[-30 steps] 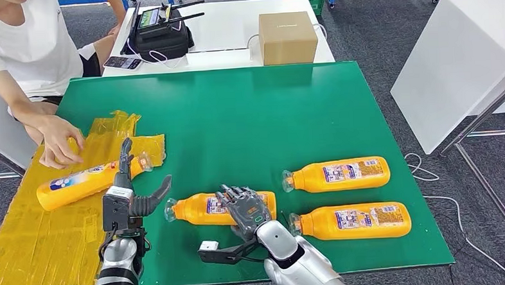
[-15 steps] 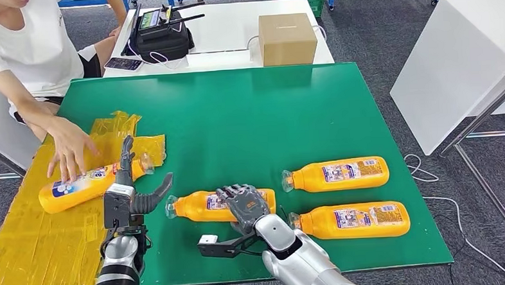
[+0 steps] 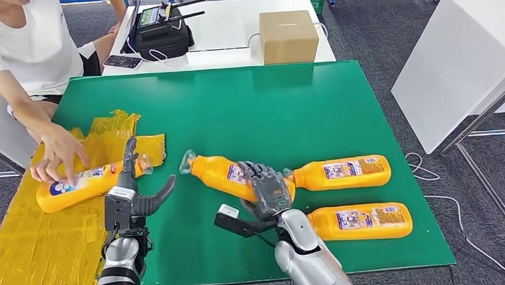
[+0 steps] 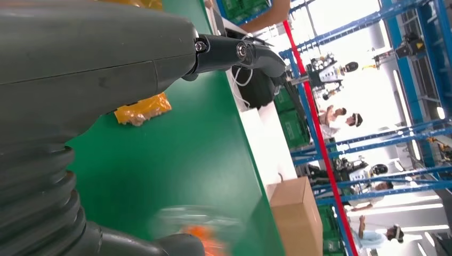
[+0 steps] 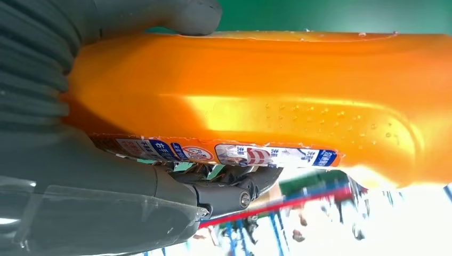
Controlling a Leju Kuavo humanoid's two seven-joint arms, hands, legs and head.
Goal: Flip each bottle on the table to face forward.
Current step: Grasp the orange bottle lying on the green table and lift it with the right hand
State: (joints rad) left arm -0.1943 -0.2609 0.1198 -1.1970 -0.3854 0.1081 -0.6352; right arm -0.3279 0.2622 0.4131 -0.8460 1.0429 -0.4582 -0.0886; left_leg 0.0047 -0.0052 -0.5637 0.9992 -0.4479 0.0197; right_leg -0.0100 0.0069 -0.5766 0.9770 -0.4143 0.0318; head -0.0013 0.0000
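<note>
My right hand (image 3: 268, 190) grips an orange bottle (image 3: 224, 172) and holds it tilted above the green table (image 3: 249, 117), clear cap end up and to the left. In the right wrist view the same bottle (image 5: 256, 96) lies against my palm, label edge showing. Two more orange bottles lie on the table to the right, one (image 3: 341, 172) behind the other (image 3: 359, 220), both label up, caps pointing left. My left hand (image 3: 131, 196) hovers open over the table's left part, fingers spread, holding nothing. A fourth bottle (image 3: 88, 183) lies on the yellow sheet (image 3: 42, 241) under a person's hand (image 3: 57, 157).
A person in a white shirt sits at the table's far left corner. Behind the green table a white table carries a cardboard box (image 3: 287, 37), a black device (image 3: 161, 34) and a phone (image 3: 121, 61). A white cabinet (image 3: 455, 56) stands at the right.
My right hand has lifted the bottle off the table and swung its cap end up and away. The person's hand moved along the bottle on the yellow sheet. My left hand has hardly moved.
</note>
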